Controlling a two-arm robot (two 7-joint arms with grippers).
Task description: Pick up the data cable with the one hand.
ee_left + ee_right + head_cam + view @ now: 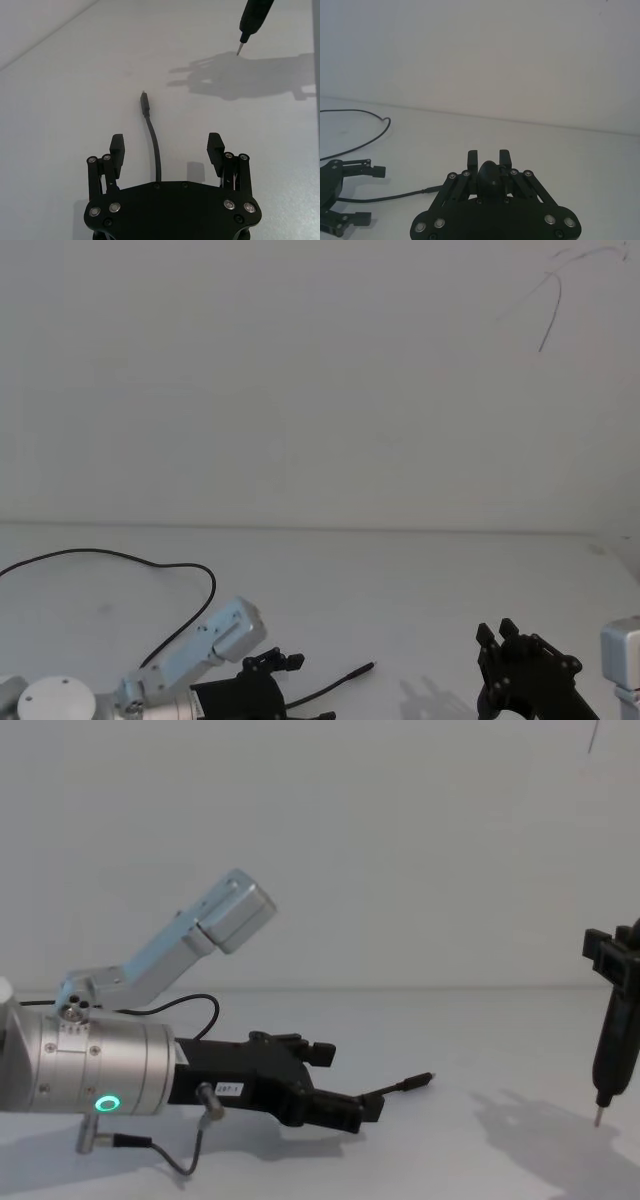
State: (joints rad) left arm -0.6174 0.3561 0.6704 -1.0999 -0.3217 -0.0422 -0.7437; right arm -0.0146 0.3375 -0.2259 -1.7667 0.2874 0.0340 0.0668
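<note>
The data cable point(156, 150) is a thin black cord lying on the white table, its plug point(144, 100) pointing away from my left wrist. My left gripper point(166, 146), black and blocky on a silver cylinder with a green ring light point(105, 1103), is low over the table and open, one finger on each side of the cord without touching it. In the head view the cable point(340, 680) sticks out beyond the left gripper point(300, 687); its plug point(415, 1082) shows past the left gripper point(347, 1080). My right gripper point(489, 155) is shut on a black pen-shaped tool point(607, 1055).
The cable's far length point(110, 555) loops across the table at the left rear. A short grey wire with silver ends point(175, 1157) hangs under my left wrist. The pen tool's metal tip point(239, 48) hovers over the table to the right. A pale wall point(320, 380) stands behind.
</note>
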